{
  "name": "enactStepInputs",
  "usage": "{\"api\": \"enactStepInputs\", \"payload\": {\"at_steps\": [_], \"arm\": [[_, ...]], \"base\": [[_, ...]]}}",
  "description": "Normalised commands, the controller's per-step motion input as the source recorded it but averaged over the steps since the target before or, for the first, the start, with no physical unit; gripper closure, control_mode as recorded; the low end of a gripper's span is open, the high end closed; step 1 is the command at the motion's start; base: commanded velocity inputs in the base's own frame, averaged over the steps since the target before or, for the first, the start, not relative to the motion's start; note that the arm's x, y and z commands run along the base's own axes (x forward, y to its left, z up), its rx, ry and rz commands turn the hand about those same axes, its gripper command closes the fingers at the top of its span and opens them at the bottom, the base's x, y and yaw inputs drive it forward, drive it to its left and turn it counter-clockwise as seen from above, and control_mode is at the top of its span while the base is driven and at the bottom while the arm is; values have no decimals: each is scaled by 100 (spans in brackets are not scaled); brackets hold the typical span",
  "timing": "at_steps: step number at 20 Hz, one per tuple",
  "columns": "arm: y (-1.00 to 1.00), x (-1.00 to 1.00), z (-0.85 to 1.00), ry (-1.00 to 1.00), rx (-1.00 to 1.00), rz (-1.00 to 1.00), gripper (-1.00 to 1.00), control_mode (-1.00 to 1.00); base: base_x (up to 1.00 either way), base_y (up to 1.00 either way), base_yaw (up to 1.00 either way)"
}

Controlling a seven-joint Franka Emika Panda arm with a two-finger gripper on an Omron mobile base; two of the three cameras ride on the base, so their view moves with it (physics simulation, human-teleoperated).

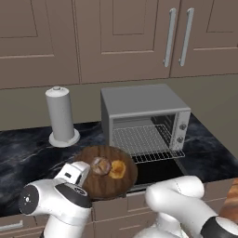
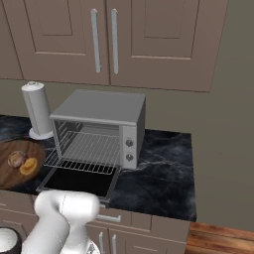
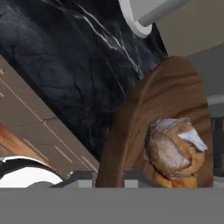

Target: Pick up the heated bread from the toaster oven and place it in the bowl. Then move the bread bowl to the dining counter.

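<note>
Heated bread [image 1: 99, 165]: lies in the wooden bowl [image 1: 95, 186], touching an orange-yellow pastry [image 1: 117, 169]. Bowl: held tilted above the black marbled table [image 1: 28, 153], just beside the toaster oven [image 1: 144, 118], whose door hangs open over a bare rack. Tool: at the bowl's near rim; spread or pressed together, cannot tell.

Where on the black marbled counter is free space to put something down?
Bare patches: right of the boxy grey toaster oven, up to the counter's end; and left of the white upright cylinder. Crowded: the round dark wooden bowl is held up close beside the open oven door.
</note>
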Motion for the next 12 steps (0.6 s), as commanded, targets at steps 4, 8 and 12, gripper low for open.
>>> {"api": "enactStepInputs", "payload": {"at_steps": [4, 8, 12], "arm": [[-100, -15, 46, -24, 0, 12, 100, -100], [-99, 0, 46, -21, 0, 12, 100, -100], [-91, 0, 28, -25, 0, 24, 100, -100]], "base": [[0, 0, 0], [0, 0, 0], [0, 0, 0]]}}
